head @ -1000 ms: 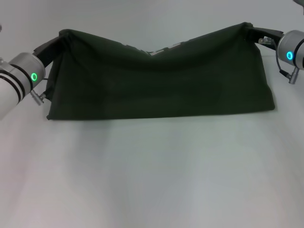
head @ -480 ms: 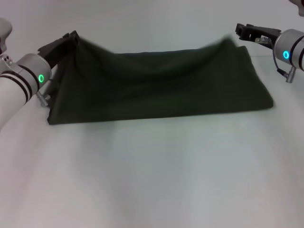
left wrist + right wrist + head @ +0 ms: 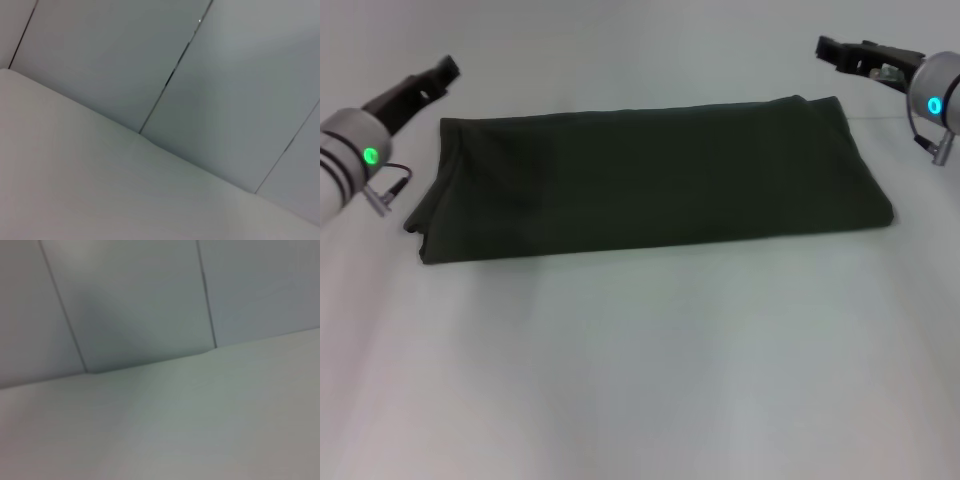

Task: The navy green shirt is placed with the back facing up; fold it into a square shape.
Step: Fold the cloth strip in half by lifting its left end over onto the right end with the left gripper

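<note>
Navy green shirt (image 3: 650,180) lies flat as a wide band, left gripper (image 3: 445,70) and right gripper (image 3: 828,47) empty off its far corners, finger state indiscernible; regrasping one layer risks unfolding.

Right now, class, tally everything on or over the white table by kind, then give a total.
Shirts: 1, the navy green shirt, folded into a long band
Grippers: 2, the left gripper and the right gripper, each off a far corner
Total: 3
</note>
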Available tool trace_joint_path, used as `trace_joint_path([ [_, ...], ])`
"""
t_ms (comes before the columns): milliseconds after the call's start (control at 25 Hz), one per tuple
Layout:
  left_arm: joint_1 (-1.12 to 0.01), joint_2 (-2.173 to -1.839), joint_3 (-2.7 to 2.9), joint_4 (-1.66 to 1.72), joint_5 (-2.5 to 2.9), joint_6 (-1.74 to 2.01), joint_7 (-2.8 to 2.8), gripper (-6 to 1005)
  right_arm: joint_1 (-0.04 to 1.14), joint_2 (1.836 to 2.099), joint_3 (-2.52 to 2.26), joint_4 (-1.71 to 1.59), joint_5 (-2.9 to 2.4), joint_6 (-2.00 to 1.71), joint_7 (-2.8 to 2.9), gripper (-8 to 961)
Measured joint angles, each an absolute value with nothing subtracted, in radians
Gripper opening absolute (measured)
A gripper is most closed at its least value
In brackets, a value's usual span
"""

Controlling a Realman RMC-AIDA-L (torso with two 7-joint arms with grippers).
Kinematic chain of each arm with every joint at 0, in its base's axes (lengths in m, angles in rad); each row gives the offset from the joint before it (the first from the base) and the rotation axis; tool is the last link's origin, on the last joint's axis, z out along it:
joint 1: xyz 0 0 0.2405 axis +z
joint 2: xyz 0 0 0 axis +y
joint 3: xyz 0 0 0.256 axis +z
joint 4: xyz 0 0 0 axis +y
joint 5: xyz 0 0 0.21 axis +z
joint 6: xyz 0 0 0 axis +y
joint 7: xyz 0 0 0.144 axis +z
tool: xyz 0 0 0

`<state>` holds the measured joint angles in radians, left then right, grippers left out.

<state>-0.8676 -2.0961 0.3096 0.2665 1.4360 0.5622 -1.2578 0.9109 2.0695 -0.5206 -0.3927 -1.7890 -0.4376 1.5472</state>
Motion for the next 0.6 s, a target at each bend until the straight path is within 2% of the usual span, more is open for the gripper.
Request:
trace_joint_path([
  [40,-0.859,-2.09,0.319,0.266,1.437,0.575,-1.28,466,0.904,2.069,-0.52,-0.396,-1.771,-0.439,1.547,490],
  [120,-0.83,-2.087,0.336,0.277,1.44,0.625,-1.299,539,0.883,2.065,-0.52,-0.407,-1.733,-0.457,1.547,668],
  [280,-0.743,-2.1,0.414,0.353,1.446,0.783,-1.299,709,0.806,2.055,-0.526,-0.447,-1.661,-0.584,1.544,666],
  [600,-0.614,-2.119,0.493,0.461,1.462,0.932,-1.362,763,0.663,2.007,-0.53,-0.488,-1.647,-0.931,1.532,681],
])
